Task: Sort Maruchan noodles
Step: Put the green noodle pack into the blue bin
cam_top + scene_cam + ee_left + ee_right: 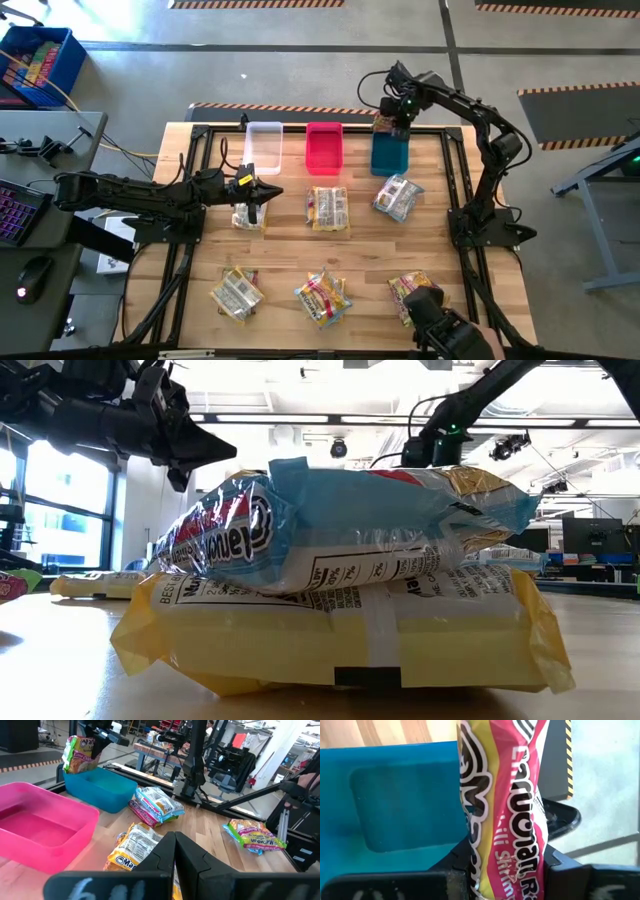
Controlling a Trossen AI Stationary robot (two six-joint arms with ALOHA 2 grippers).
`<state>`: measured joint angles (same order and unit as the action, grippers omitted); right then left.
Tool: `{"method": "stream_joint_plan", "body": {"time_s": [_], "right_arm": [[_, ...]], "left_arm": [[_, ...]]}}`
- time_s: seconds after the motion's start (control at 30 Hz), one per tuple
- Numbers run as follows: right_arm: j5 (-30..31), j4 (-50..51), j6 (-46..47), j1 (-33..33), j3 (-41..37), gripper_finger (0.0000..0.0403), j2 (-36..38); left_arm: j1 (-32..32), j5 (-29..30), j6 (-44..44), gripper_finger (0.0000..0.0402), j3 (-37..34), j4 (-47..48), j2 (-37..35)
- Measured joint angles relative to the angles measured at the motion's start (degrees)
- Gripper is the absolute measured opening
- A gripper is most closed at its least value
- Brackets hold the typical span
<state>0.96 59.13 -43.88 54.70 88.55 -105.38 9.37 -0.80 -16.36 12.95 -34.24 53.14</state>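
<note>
Over the teal bin (389, 155) at the far side of the tabletop (350, 255), the right claw (392, 118) hangs clamped on a pink-and-yellow noodle packet (506, 805), which dangles lengthwise between its jaws with the open bin directly below. It looks ready to be let go into that bin. Beside the teal bin stand a red bin (324, 147) and a clear bin (263, 146), both seemingly empty. The left claw (268, 192) is pressed together and holds nothing, poised above a yellowish packet (247, 214) near the clear bin. More packets lie loose in little heaps: one pile in the middle (328, 208), one close to the teal bin (397, 196), and three along the near edge (322, 296). These packets seem light, crinkly and rather slippery, with a brittle noodle block inside, so I would guess a firm pinch across the flat faces near the middle serves best, since an end seam could slide out or a hard squeeze could crack the block
</note>
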Motion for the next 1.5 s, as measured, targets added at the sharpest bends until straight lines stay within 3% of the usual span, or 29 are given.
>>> {"method": "stream_joint_plan", "body": {"time_s": [1.2,1.5], "right_arm": [[0.0,1.7,-0.1,-0.1,1.0,0.0089,-2.7],[4.9,4.0,-1.0,-0.5,1.0,0.0089,-2.3]], "left_arm": [[0.0,0.0,-1.0,0.0,0.0,0.0,0.0],[0.0,0.0,-1.4,0.0,0.0,0.0,0.0]]}}
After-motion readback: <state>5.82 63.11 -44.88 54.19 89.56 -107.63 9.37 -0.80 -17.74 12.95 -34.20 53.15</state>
